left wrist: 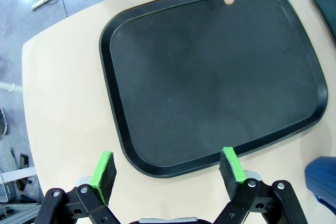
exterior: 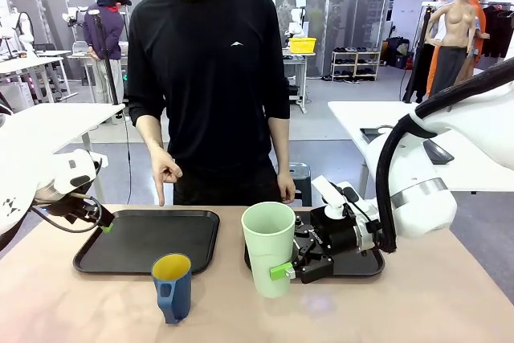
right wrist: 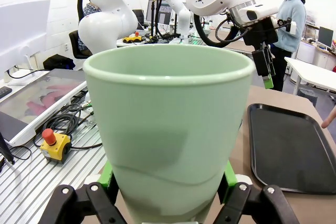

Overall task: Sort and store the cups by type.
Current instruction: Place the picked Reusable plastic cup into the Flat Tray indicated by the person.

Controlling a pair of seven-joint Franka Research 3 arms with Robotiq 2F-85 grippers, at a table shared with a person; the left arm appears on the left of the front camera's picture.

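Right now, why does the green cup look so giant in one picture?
Right wrist view: the tumbler sits close to the wide-angle lens, so it looms; front view: it looks ordinary, with a glare patch on the table beside it; left wrist view: the tray has bowed edges.

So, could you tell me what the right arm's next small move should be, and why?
Probably carry the mint-green tumbler a little toward the left tray, where the person points: the right gripper already clasps both its sides, and it is already held up well clear of the table.
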